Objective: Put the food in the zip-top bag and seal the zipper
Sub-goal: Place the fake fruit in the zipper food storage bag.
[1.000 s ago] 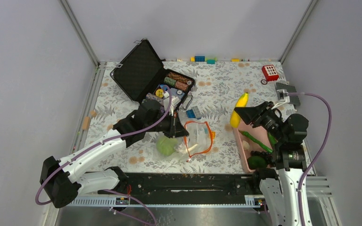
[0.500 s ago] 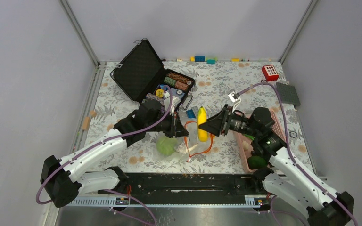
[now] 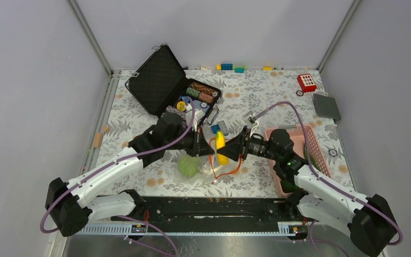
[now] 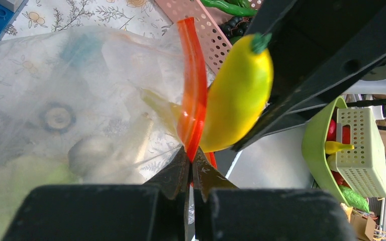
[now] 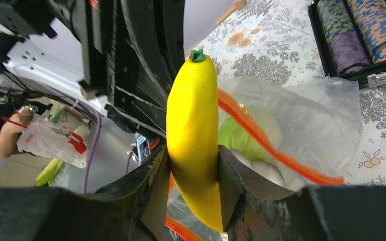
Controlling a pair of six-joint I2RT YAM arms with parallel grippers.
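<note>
The clear zip-top bag (image 3: 226, 159) lies mid-table with its mouth lifted. My left gripper (image 3: 210, 150) is shut on the orange-red zipper (image 4: 193, 95), pinching the strip at its tips (image 4: 191, 159). My right gripper (image 5: 192, 165) is shut on the yellow piece (image 5: 191, 120), clamped at its lower half with its green-tipped end pointing up. That yellow piece (image 3: 220, 146) sits at the bag's mouth, against the zipper (image 5: 261, 138), just right of the left gripper. Inside the bag (image 5: 316, 110) are the light-green cabbage (image 3: 188, 165) and a white piece (image 5: 262, 169).
An open black case (image 3: 158, 80) with poker chips (image 3: 202, 92) stands behind the left arm. Blue bricks (image 3: 220, 127) lie just behind the bag. The pink basket (image 3: 314, 140) sits right, partly under the right arm. A red toy (image 3: 306, 82) and grey plate (image 3: 326, 106) lie far right.
My right arm has swung left from over the pink basket, carrying the yellow piece to the bag's mouth. The left gripper has stayed put, holding the zipper.
</note>
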